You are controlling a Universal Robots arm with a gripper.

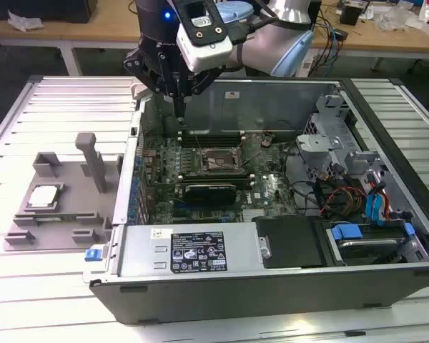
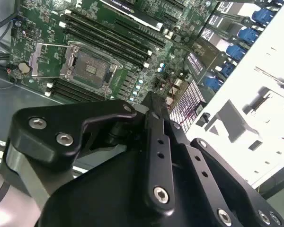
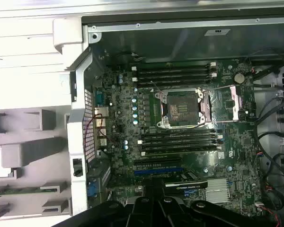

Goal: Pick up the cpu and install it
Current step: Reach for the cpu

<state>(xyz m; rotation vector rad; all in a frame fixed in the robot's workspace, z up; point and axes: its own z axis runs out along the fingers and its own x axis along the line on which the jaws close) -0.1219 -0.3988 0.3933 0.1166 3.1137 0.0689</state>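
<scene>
**Operator:** State of the gripper (image 1: 179,108)?

**Technician:** Fingers pressed together, nothing between them. It hangs over the far corner of the open computer case (image 1: 272,282), on the exterior view's left, above the board.

**Operator:** Location of the cpu (image 1: 44,196)?

**Technician:** Lying flat on the grey fixture (image 1: 66,214), outside the case toward the exterior view's left, well apart from the gripper. The socket (image 3: 182,106) is open and bare.

**Operator:** Guidance for the pickup?

**Technician:** Judging from this layout:
- Spread the fingers before descending.
- Centre squarely over the chip.
- Grip opposite edges only.
- Lift level.
- On approach, clear the case wall and the fixture's upright post (image 1: 93,161).
</scene>
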